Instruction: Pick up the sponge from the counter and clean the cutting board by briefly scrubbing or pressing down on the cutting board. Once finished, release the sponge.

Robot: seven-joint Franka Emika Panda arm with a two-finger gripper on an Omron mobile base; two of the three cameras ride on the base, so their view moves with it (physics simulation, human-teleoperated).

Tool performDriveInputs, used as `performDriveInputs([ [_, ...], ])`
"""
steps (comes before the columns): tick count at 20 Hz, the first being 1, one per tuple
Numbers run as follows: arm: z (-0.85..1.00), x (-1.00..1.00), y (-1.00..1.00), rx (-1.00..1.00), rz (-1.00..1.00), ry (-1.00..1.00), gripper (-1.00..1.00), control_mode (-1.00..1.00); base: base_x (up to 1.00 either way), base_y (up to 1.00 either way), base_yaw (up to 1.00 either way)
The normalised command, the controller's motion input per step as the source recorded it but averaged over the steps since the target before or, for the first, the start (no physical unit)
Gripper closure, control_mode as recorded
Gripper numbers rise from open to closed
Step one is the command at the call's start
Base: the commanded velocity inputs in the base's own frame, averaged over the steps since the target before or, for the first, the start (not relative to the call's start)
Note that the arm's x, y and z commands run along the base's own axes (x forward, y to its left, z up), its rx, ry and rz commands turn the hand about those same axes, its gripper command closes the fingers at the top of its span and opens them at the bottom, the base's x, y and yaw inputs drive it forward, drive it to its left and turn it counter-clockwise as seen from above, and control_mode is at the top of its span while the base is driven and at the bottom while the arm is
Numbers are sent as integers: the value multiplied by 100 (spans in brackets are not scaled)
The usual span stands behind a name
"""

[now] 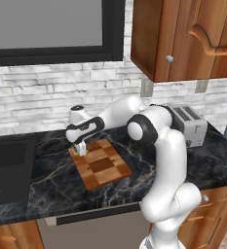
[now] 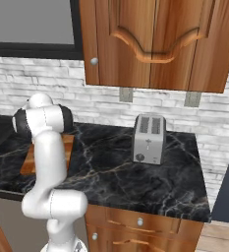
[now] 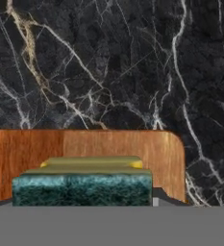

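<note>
We see the gripper (image 1: 80, 149) down at the far left corner of the cutting board (image 1: 103, 167), jaws closed on the sponge (image 3: 82, 185), which sits right over the wood. On the hand camera its green scouring layer faces us, yellow behind it, black marble counter (image 3: 108, 62) beyond the board's edge. A toaster (image 2: 149, 139) stands well apart to the right

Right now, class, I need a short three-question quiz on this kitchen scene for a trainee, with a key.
1. True or false: the gripper holds the sponge over the cutting board.
2. Which appliance stands on the counter right of the board: A kettle, B toaster, C blender?
3. Fill in: the board lies between the toaster and the ____.

Key: 1 true; 2 B; 3 sink.
</note>
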Motion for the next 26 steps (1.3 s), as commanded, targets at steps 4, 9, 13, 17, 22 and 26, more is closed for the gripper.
performDriveInputs([
  [4, -17, -56, 0, 0, 1, 0, 100, -100, 0, 0, 0],
  [9, -17, -71, -6, 0, 0, 0, 100, -100, 0, 0, 0],
  [13, -17, -78, -10, 0, 0, 0, 100, -100, 0, 0, 0],
  [17, -17, -78, -12, 0, 0, 0, 100, -100, 0, 0, 0],
  [22, -23, -79, -11, 0, 0, 1, 100, -100, 0, 0, 0],
  [26, -22, -85, -19, 0, 0, 1, 100, -100, 0, 0, 0],
])
